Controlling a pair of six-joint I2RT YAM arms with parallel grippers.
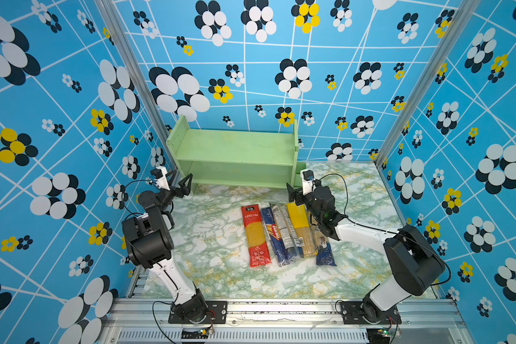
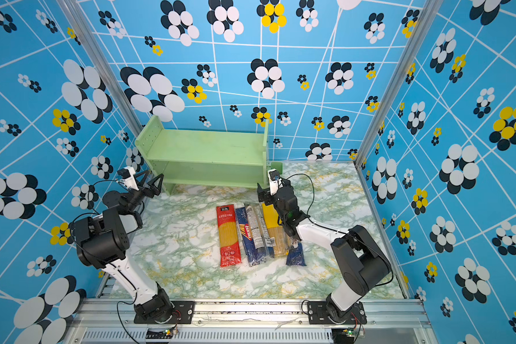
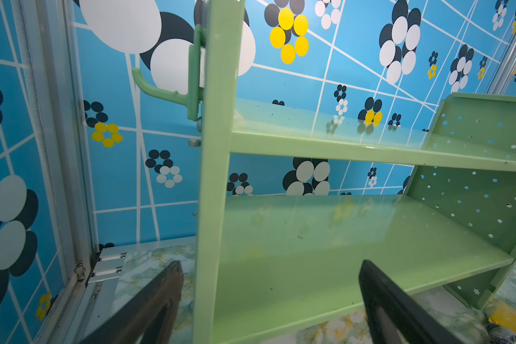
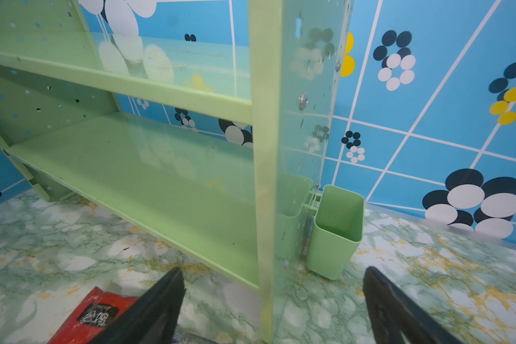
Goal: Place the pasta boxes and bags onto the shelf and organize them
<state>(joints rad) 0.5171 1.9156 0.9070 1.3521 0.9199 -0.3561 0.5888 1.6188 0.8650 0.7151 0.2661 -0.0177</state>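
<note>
Five spaghetti packs lie side by side on the table (image 1: 215, 256), just in front of the shelf (image 1: 236, 149) and pointing toward it: the red bag (image 1: 255, 236), the dark blue Barilla (image 1: 273, 238), the blue pack with white label (image 1: 283, 229), the yellow-topped clear bag (image 1: 299, 226) and the clear bag with blue end (image 1: 325, 253), partly hidden under the right arm. None has been picked up.

The red bag looks the easiest start, since it lies slightly apart while the middle packs crowd and seem to overlap. Gripping it across its narrow width near the middle should keep the ends from drooping, and turning it to run along a board should let it slide in flat.

The left gripper (image 1: 181, 180) hovers at the shelf's left front corner, fingers spread wide and empty. The right gripper (image 1: 295, 195) hangs by the right front corner, above the packs' far ends, equally wide and empty.

Both tiers are bare. The cup (image 4: 337, 232) hooked on the right side panel holds nothing.
</note>
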